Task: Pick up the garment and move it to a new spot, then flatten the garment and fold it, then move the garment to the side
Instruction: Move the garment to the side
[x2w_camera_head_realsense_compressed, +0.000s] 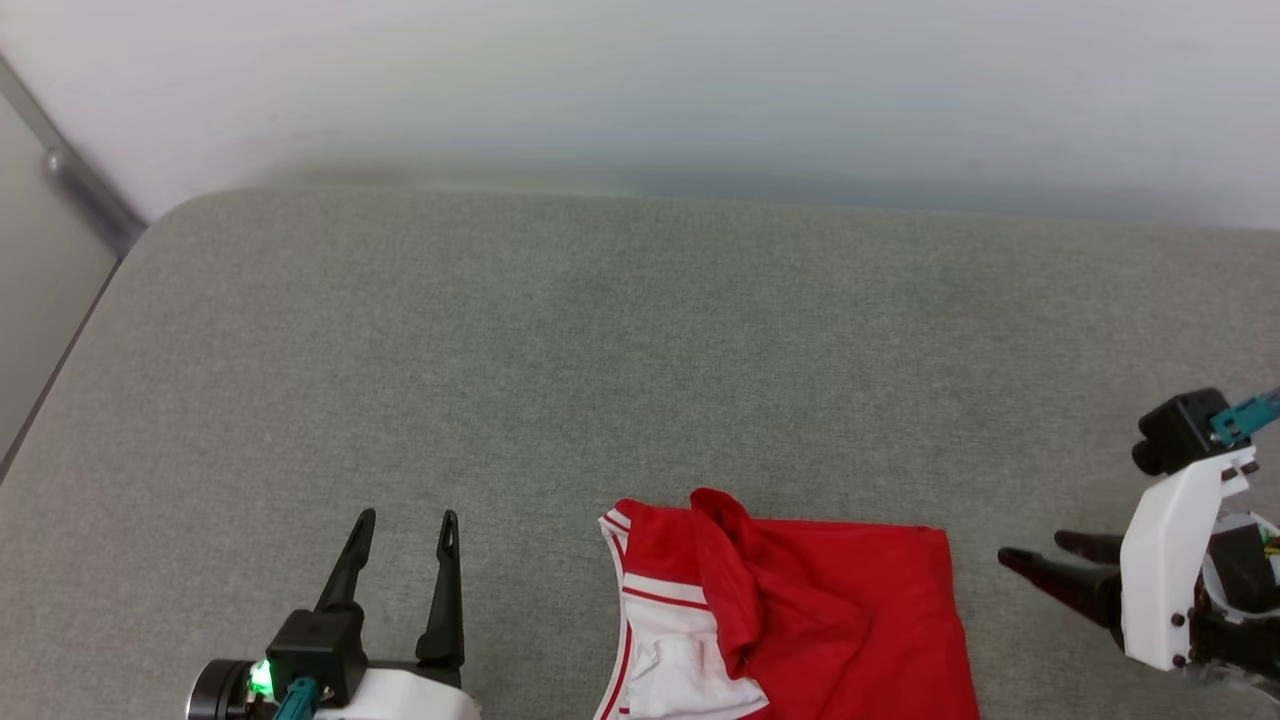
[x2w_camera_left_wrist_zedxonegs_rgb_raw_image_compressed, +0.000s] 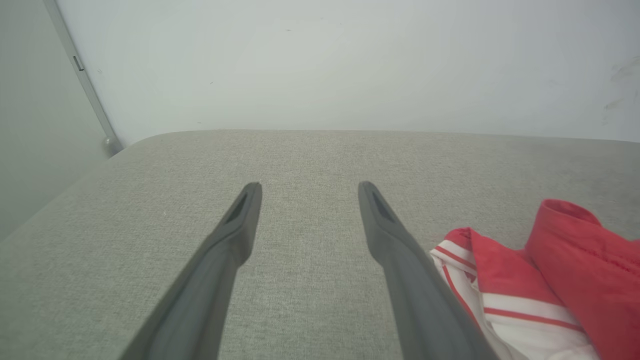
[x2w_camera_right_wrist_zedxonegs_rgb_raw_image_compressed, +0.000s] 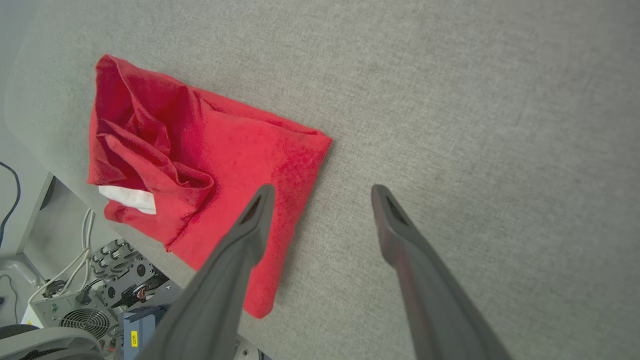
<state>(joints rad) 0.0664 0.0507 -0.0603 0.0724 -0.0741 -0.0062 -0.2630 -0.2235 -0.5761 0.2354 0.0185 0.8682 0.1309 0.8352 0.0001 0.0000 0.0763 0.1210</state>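
The garment (x2w_camera_head_realsense_compressed: 800, 610) is a red jersey with white, red-striped trim, lying rumpled and partly folded at the near edge of the grey padded table (x2w_camera_head_realsense_compressed: 640, 350); all of it lies on the table. My left gripper (x2w_camera_head_realsense_compressed: 405, 528) stands open to its left, apart from it, with nothing between its fingers. My right gripper (x2w_camera_head_realsense_compressed: 1035, 553) is open to its right, fingers pointing toward the cloth without touching. The left wrist view has the garment (x2w_camera_left_wrist_zedxonegs_rgb_raw_image_compressed: 530, 280) beside my right finger of the left gripper (x2w_camera_left_wrist_zedxonegs_rgb_raw_image_compressed: 306, 186). In the right wrist view the right gripper (x2w_camera_right_wrist_zedxonegs_rgb_raw_image_compressed: 321, 189) hovers over the garment's (x2w_camera_right_wrist_zedxonegs_rgb_raw_image_compressed: 210, 165) edge.
A pale wall (x2w_camera_head_realsense_compressed: 700, 90) rises behind the table, with a grey metal bar (x2w_camera_head_realsense_compressed: 80, 180) at the far left corner. Below the table's near edge, the right wrist view shows electronics with a fan and cables (x2w_camera_right_wrist_zedxonegs_rgb_raw_image_compressed: 85, 305). Bare grey surface stretches beyond the garment.
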